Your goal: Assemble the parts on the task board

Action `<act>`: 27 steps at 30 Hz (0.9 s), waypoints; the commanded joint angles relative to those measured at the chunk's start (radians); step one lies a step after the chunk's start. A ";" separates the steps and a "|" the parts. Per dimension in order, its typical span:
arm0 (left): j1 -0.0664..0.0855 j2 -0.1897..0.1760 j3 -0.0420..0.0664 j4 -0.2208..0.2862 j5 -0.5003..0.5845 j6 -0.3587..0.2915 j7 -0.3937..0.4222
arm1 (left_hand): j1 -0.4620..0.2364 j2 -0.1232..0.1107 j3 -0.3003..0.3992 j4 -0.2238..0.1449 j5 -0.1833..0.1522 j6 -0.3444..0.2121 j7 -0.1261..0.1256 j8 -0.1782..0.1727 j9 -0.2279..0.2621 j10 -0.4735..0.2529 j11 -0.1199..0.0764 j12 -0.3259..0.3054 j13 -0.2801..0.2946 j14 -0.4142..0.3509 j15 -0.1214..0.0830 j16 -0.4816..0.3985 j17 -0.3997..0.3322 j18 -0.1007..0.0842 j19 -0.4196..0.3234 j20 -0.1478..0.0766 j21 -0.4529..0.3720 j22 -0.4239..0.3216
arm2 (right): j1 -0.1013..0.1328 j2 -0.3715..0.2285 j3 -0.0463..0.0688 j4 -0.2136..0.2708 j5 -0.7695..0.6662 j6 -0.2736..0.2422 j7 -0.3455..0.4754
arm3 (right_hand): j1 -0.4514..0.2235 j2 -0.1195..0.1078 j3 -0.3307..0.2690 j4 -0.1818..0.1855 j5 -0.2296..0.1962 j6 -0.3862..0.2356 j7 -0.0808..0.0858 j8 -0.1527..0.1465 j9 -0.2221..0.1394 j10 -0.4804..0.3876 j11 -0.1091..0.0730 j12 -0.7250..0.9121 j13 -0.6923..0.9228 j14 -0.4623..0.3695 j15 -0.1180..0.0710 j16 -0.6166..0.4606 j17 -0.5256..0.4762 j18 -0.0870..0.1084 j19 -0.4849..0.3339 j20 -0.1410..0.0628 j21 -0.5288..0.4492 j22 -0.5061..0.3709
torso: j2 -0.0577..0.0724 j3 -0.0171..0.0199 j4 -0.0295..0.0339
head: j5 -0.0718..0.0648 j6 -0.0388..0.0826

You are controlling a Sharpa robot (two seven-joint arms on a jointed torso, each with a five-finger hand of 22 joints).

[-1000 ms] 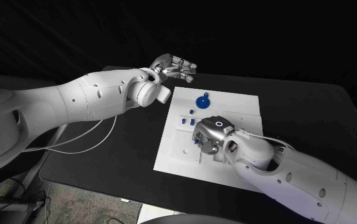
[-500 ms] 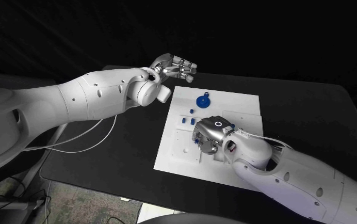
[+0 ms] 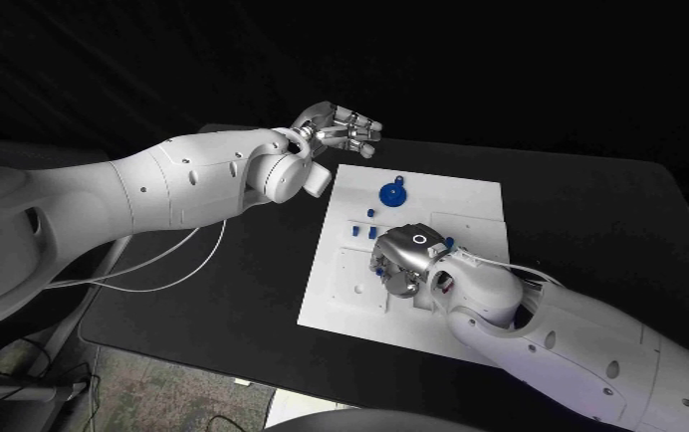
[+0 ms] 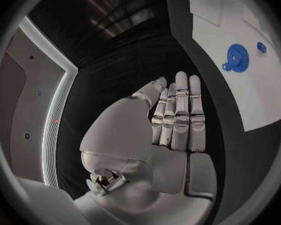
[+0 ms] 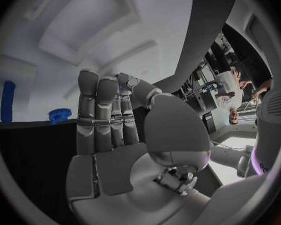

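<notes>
My right hand [image 3: 409,258] is down on the task board [image 3: 467,203], over its middle, knuckles up, and its fingers [image 5: 104,116] are curled down to meet the thumb, pointing toward the board's left half. A small blue part [image 5: 123,82] shows at the tips of the fingers and thumb; it looks pinched there, though I cannot tell for sure how firmly it is held. In the head view bits of blue show just under the hand at its left edge. The blue gear [image 3: 390,195] lies on the board's far part, beyond my right hand and a little left of it, and a few small blue pegs [image 3: 367,216] sit between the gear and my knuckles. My left hand [image 3: 339,129] hangs above the table off the board's far left corner, fingers [image 4: 180,116] flat and held together, holding nothing. So the right hand is the one on the job; I judge the next move is a short press or seat straight below its fingertips, and the left is well apart from it.
</notes>
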 commanded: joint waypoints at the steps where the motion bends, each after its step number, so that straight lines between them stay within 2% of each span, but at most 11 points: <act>1: 0.002 0.001 0.000 0.002 0.005 0.019 0.002 | -0.010 0.001 0.003 0.003 0.001 -0.008 -0.001 0.004 0.000 -0.009 0.002 -0.006 -0.001 -0.001 0.005 -0.005 -0.001 0.001 -0.004 0.000 -0.004 -0.002 | -0.007 0.002 -0.008 -0.010 -0.005 0.027 -0.005 | 0.003 0.012 0.001 0.001 -0.011 0.004 0.002 0.004 0.001 -0.001 0.002 0.004 0.001 -0.002 -0.008 0.003 -0.003 0.017 0.024 -0.004 -0.012 0.000 | 0.000 0.0002 0.0000 | -0.001 0.000; 3: 0.002 0.001 0.000 0.002 0.005 0.020 0.001 | -0.010 0.001 0.003 0.003 0.001 -0.008 -0.001 0.004 0.000 -0.009 0.002 -0.006 -0.001 -0.001 0.005 -0.005 -0.001 0.001 -0.004 0.000 -0.004 -0.002 | -0.007 0.003 -0.010 -0.014 0.007 0.019 -0.002 | 0.008 0.011 0.002 -0.001 -0.039 -0.023 0.012 0.002 -0.004 -0.030 0.012 0.003 0.000 -0.004 -0.003 -0.001 -0.007 0.020 0.022 -0.002 -0.021 -0.003 | 0.000 0.0006 -0.0004 | -0.001 0.000; 6: 0.002 0.000 0.000 0.002 0.005 0.022 0.000 | -0.010 0.001 0.003 0.003 0.001 -0.008 -0.001 0.004 0.000 -0.009 0.002 -0.006 -0.001 -0.001 0.005 -0.005 -0.001 0.001 -0.004 0.000 -0.004 -0.002 | -0.007 0.001 -0.012 -0.017 0.022 0.007 0.005 | 0.003 -0.002 -0.021 0.004 -0.024 -0.085 0.029 0.002 -0.008 -0.097 0.031 0.003 -0.001 -0.005 0.009 -0.005 -0.011 0.024 0.020 0.009 -0.029 -0.005 | 0.000 0.0005 -0.0011 | -0.001 0.000; 10: 0.002 -0.001 0.000 0.002 0.005 0.024 -0.002 | -0.010 0.001 0.003 0.003 0.001 -0.008 -0.001 0.004 0.000 -0.009 0.002 -0.006 -0.001 -0.001 0.005 -0.005 -0.001 0.001 -0.004 0.000 -0.004 -0.002 | -0.007 -0.005 -0.013 -0.017 0.036 -0.024 0.010 | -0.008 -0.026 -0.049 0.005 -0.019 -0.134 0.041 0.002 -0.009 -0.186 0.056 0.003 -0.003 -0.011 0.025 -0.019 -0.023 0.034 0.016 0.024 -0.049 -0.020 | -0.001 0.0001 -0.0017 | -0.001 -0.001; 11: 0.002 -0.001 0.000 0.002 0.005 0.026 -0.002 | -0.010 0.001 0.003 0.003 0.001 -0.008 -0.001 0.004 0.000 -0.009 0.002 -0.006 -0.001 -0.001 0.005 -0.005 -0.001 0.001 -0.004 0.000 -0.004 -0.002 | -0.007 -0.008 -0.013 -0.015 0.040 -0.035 0.010 | -0.014 -0.042 -0.058 0.003 -0.019 -0.181 0.031 0.001 -0.011 -0.221 0.063 0.001 -0.003 -0.011 0.029 -0.023 -0.028 0.037 0.017 0.029 -0.056 -0.027 | 0.000 0.0004 -0.0016 | -0.003 0.000; 12: 0.002 -0.001 0.000 0.002 0.005 0.027 -0.003 | -0.011 0.001 0.003 0.004 -0.002 -0.009 -0.001 0.004 0.000 -0.010 0.002 -0.006 -0.001 -0.002 0.005 -0.006 -0.001 0.001 -0.004 0.000 -0.004 -0.004 | -0.007 -0.012 -0.013 -0.012 0.043 -0.046 0.010 | -0.013 -0.048 -0.065 0.003 -0.020 -0.196 0.027 0.003 -0.010 -0.234 0.066 0.003 -0.003 -0.010 0.032 -0.027 -0.033 0.041 0.018 0.033 -0.062 -0.033 | 0.000 0.0004 -0.0016 | -0.003 0.000; 14: 0.002 -0.002 0.000 0.002 0.005 0.029 -0.004 | -0.015 0.002 0.000 0.011 -0.011 -0.010 -0.001 0.004 0.001 -0.011 0.002 -0.006 -0.001 -0.002 0.006 -0.006 -0.001 0.001 -0.003 0.002 -0.005 -0.014 | -0.006 -0.020 -0.013 -0.004 0.049 -0.064 0.008 | -0.005 -0.066 -0.100 0.001 -0.028 -0.215 0.029 0.002 -0.011 -0.280 0.076 0.004 -0.003 -0.011 0.039 -0.035 -0.042 0.046 0.019 0.041 -0.076 -0.047 | 0.000 0.0006 -0.0006 | -0.005 0.001; 17: 0.002 -0.002 0.000 0.002 0.005 0.028 -0.005 | -0.011 0.000 -0.001 0.013 -0.010 -0.011 -0.001 0.004 0.000 -0.013 0.003 -0.006 -0.001 -0.004 0.007 -0.007 -0.001 0.001 -0.002 0.002 -0.005 -0.026 | -0.006 -0.039 -0.013 0.015 0.055 -0.083 0.005 | 0.024 -0.063 -0.194 0.012 -0.026 -0.230 0.025 0.002 -0.011 -0.304 0.081 0.003 -0.003 -0.006 0.044 -0.037 -0.062 0.053 0.034 0.050 -0.101 -0.079 | -0.001 0.0003 -0.0006 | -0.010 0.005; 20: 0.002 -0.004 0.000 0.000 0.005 0.030 -0.008 | -0.010 -0.002 -0.001 0.014 -0.011 -0.013 0.000 0.004 0.000 -0.015 0.003 -0.006 -0.001 -0.005 0.007 -0.008 -0.002 0.001 -0.003 0.002 -0.004 -0.031 | -0.006 -0.066 -0.011 0.042 0.060 -0.095 0.000 | 0.038 -0.059 -0.230 0.014 -0.020 -0.235 0.023 0.002 -0.011 -0.308 0.082 0.003 -0.003 -0.006 0.044 -0.035 -0.072 0.054 0.037 0.050 -0.107 -0.093 | -0.002 -0.0006 -0.0021 | -0.015 0.013; 24: 0.002 -0.008 0.000 -0.003 0.005 0.033 -0.012 | -0.022 -0.001 -0.006 0.027 -0.031 -0.014 -0.002 0.004 0.001 -0.016 0.003 -0.006 -0.001 -0.003 0.008 -0.008 -0.001 0.001 0.000 0.005 -0.006 -0.045 | -0.005 -0.100 0.003 0.076 0.066 -0.109 -0.004 | 0.038 -0.061 -0.233 0.014 -0.018 -0.233 0.022 0.002 -0.011 -0.307 0.082 0.003 -0.003 -0.006 0.044 -0.034 -0.077 0.054 0.037 0.050 -0.106 -0.099 | -0.003 0.0001 -0.0046 | -0.018 0.017; 27: 0.002 -0.009 0.000 -0.006 0.005 0.033 -0.014 | -0.022 -0.001 -0.006 0.027 -0.031 -0.014 -0.002 0.004 0.001 -0.016 0.003 -0.006 -0.001 -0.003 0.008 -0.008 -0.001 0.001 0.000 0.005 -0.006 -0.045 | -0.005 -0.126 0.024 0.101 0.077 -0.121 -0.004 | 0.034 -0.060 -0.231 0.017 -0.018 -0.228 0.025 0.002 -0.011 -0.296 0.080 0.002 -0.004 -0.004 0.043 -0.032 -0.079 0.054 0.038 0.049 -0.104 -0.101 | -0.001 0.0012 -0.0032 | -0.024 0.024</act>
